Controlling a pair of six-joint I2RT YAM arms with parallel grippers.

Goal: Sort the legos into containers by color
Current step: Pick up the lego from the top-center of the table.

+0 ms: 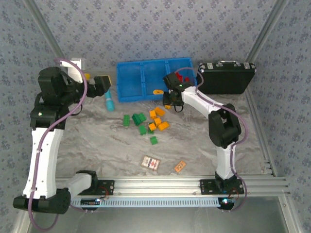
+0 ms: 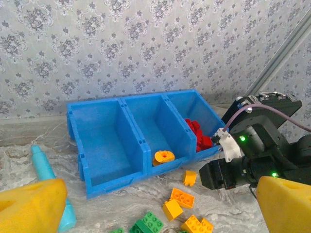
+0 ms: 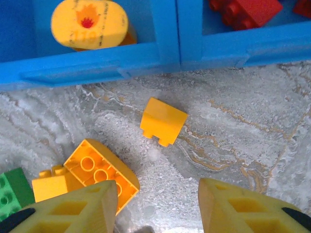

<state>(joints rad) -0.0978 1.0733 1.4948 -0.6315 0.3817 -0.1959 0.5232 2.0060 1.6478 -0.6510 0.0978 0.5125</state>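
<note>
The blue tray (image 1: pixel 131 80) lies at the back with three compartments. Red legos (image 1: pixel 182 76) fill its right one, and an oval orange piece (image 3: pixel 90 24) lies in the middle one. My right gripper (image 3: pixel 155 194) hovers open over the table just in front of the tray, nothing between its fingers. A small orange lego (image 3: pixel 164 120) lies ahead of it, and an upturned orange one (image 3: pixel 99 172) lies by its left finger. More orange legos (image 1: pixel 158 119) and green ones (image 1: pixel 136 119) are scattered mid-table. My left gripper (image 1: pixel 108 83) stands open left of the tray, holding nothing.
A teal tube (image 1: pixel 109 101) lies beside the tray's left end. A black briefcase (image 1: pixel 226 77) stands to the right of the tray. Two printed cards (image 1: pixel 151 162) (image 1: pixel 180 166) lie nearer the front. Patterned walls close in the back and sides.
</note>
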